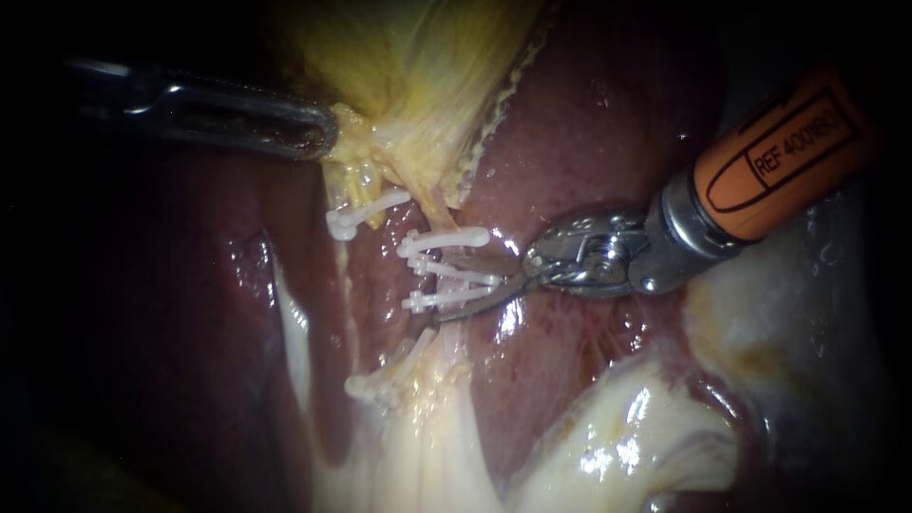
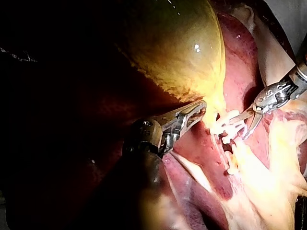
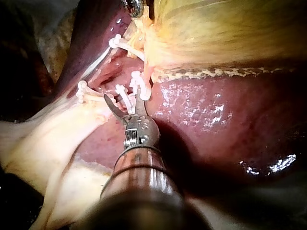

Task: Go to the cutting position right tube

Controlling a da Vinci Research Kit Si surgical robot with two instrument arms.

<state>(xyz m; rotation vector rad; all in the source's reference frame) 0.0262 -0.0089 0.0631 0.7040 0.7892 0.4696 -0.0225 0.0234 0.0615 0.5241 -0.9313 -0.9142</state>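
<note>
Right instrument (image 2: 241, 126) at clips (image 2: 225, 123) (white)

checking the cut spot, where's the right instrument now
Endoscope view: the right instrument enters from the right, its tip straddling the middle white clip on the right tube, liver beneath.

The liver (image 1: 570, 123) is seen wet and glossy; the gallbladder (image 1: 418, 57) is duller and fibrous. The clips (image 1: 446, 239) are formed of smooth plastic; the right instrument (image 1: 470, 282) is bright metal.

Endoscope close above clips (image 1: 446, 271); left wrist camera looks along left instrument (image 2: 199, 108), right along right instrument (image 3: 123, 95); clips shared.
</note>
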